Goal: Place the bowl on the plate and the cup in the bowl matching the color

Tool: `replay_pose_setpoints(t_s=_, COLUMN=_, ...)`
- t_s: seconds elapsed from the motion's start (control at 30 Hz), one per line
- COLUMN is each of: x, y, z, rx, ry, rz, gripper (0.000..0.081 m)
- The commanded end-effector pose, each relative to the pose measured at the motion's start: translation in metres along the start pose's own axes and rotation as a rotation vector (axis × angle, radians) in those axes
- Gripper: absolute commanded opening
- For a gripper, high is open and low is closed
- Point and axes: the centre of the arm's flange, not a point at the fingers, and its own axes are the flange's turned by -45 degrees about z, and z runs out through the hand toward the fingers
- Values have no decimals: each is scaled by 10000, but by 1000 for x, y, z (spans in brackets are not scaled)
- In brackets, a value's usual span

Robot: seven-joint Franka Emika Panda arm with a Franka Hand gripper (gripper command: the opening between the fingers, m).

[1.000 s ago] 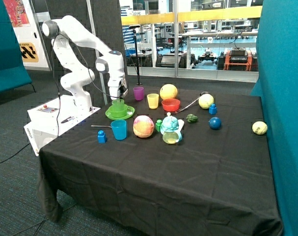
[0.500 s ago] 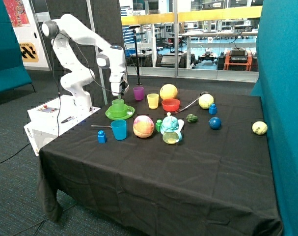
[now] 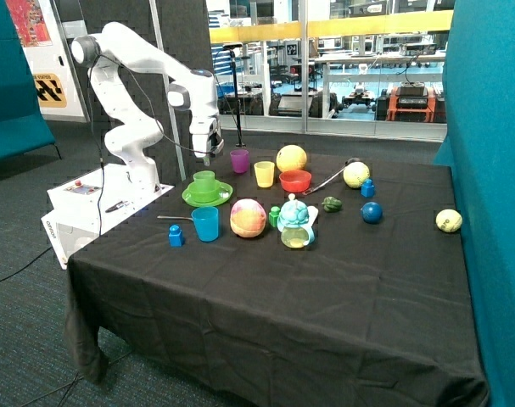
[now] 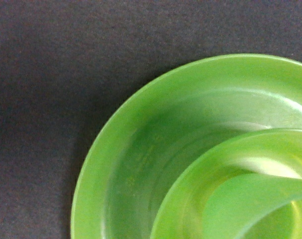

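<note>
The light-green cup [image 3: 204,178] stands upright in the light-green bowl [image 3: 205,194], and the bowl sits on the bright-green plate [image 3: 189,200] at the table's far corner by the robot base. My gripper [image 3: 209,154] hangs in the air just above the cup, apart from it and holding nothing. The wrist view looks down on the plate [image 4: 116,164], the bowl [image 4: 185,194] and the cup [image 4: 250,199], nested one inside the other on the black cloth.
A purple cup [image 3: 239,160], a yellow cup [image 3: 264,174] and a red-orange bowl [image 3: 295,180] stand in a row beside the plate. A blue cup [image 3: 205,224], a blue block [image 3: 176,236], a peach-coloured ball [image 3: 248,218] and a toy teapot [image 3: 295,225] stand nearer the front.
The gripper has risen straight up from the cup. The cup has stayed in the bowl on the plate.
</note>
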Motion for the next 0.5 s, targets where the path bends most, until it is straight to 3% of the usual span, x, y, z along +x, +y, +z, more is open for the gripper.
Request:
replay_pose_setpoints(t_s=0.0, x=-5, y=8, z=-13, rx=-22, ry=-11, rz=142, gripper=492)
replay_pose_setpoints(t_s=0.13, x=-9, y=15, z=-16, rx=-22, ry=-11, rz=331, gripper=520)
replay_pose_setpoints(t_s=0.47, x=-13, y=33, z=-17, rx=-22, ry=-11, rz=584, gripper=491)
